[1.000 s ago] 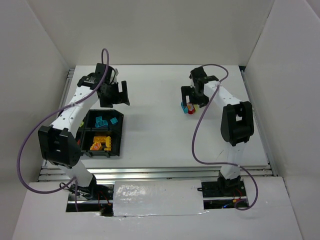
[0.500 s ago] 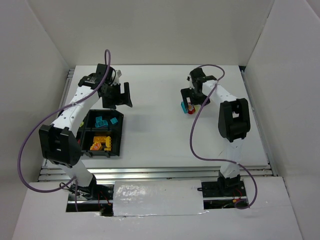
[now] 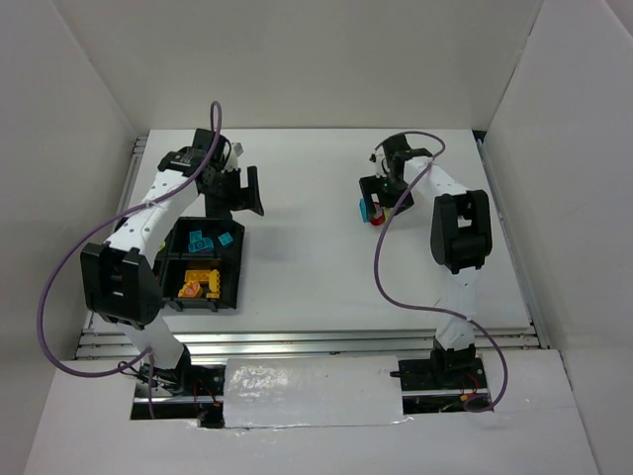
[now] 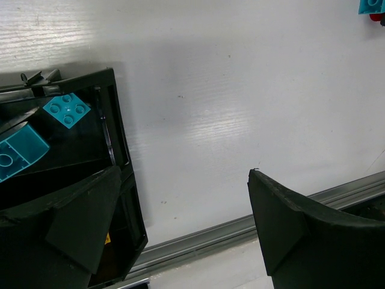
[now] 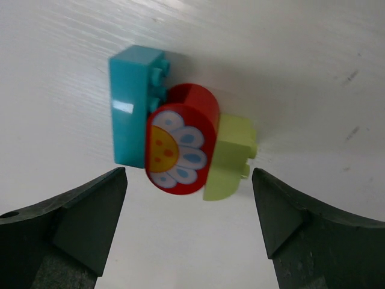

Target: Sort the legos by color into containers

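A white table (image 3: pixel 307 267) fills the middle of the top view, and its surface looks faintly grained in both wrist views. White panels close it in: a back wall (image 3: pixel 297 59) across the top of the frame, a left panel (image 3: pixel 49 168) and a right panel (image 3: pixel 579 168). A ribbed metal rail (image 3: pixel 326 341) runs along the table's lower edge. At the bottom centre a crinkled silvery sheet (image 3: pixel 312 393) lies on a white board (image 3: pixel 554 435). Small dark marks (image 5: pixel 351 75) dot the table at the upper right of the right wrist view.
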{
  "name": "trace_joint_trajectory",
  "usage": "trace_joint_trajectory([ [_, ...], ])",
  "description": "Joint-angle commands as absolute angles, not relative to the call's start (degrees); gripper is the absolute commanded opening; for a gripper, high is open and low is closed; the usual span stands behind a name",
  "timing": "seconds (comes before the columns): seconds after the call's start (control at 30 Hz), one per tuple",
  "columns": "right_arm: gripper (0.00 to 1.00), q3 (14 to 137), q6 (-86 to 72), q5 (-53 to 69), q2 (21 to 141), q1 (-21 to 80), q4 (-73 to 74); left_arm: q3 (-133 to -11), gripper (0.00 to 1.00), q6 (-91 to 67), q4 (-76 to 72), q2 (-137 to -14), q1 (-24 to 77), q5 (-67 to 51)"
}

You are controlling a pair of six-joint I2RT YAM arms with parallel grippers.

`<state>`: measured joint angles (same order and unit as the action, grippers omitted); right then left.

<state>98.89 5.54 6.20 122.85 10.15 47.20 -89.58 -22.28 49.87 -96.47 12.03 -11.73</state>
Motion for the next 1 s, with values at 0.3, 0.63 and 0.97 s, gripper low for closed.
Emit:
trace_joint_trajectory([
  [0.3,1.0,106.25,-3.16,6.7,125.15,12.82,47.45,-89.73,1.0,-20.13,49.48,-98.35,12.13,-13.97],
  [0.63,1.0,106.08,-4.83,-2.63,127.97,17.58,48.78,-90.7,1.0,-19.69,49.66,-99.67,12.13,-15.38],
  [0.97,1.0,107.14,-6.33,-8.17,129.02,18.1,49.92,-90.7,0.99,-19.78,49.66,-99.84,12.22,-15.21],
])
